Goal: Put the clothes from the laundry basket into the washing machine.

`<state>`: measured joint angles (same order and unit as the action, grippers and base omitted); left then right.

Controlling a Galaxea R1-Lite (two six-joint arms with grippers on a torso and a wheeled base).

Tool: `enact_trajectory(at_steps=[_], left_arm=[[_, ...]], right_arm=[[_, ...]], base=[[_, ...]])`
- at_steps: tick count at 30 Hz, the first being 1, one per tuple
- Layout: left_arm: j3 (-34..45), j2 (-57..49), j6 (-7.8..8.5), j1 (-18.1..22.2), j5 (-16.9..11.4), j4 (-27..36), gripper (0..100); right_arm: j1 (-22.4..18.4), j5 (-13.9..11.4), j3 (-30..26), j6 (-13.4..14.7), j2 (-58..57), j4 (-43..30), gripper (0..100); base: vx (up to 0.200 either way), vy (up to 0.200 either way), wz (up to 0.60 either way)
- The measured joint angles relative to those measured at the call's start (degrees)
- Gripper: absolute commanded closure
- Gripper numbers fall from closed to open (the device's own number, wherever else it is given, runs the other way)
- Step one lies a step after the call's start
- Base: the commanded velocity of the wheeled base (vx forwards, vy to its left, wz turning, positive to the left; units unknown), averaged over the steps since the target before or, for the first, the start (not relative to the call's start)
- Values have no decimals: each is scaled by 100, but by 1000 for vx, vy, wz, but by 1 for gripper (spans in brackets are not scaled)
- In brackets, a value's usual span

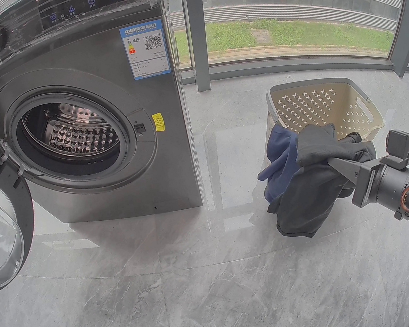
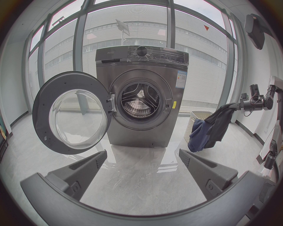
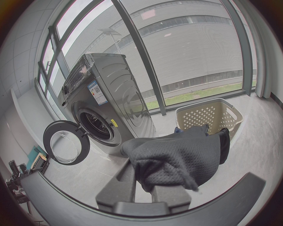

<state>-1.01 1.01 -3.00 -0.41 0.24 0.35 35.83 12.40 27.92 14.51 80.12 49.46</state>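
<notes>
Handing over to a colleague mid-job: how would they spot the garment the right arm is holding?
From the grey washing machine, look right to the beige laundry basket on the floor. In front of it the right gripper is shut on a black mesh garment hanging down. It is darker and larger than the blue garment hanging beside it.

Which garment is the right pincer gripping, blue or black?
The black garment, clamped in the right pincer; the blue garment hangs beside it, outside the grip.
</notes>
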Motion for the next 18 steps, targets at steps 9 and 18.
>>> enact_trajectory(at_steps=[9,18], left_arm=[[0,0,-1,0,0,-2,0],[0,2,0,-5,2,-2,0]], right_arm=[[0,7,2,0,-2,2,100],[0,9,-2,-1,-2,2,100]], base=[[0,200,0],[0,200,0]])
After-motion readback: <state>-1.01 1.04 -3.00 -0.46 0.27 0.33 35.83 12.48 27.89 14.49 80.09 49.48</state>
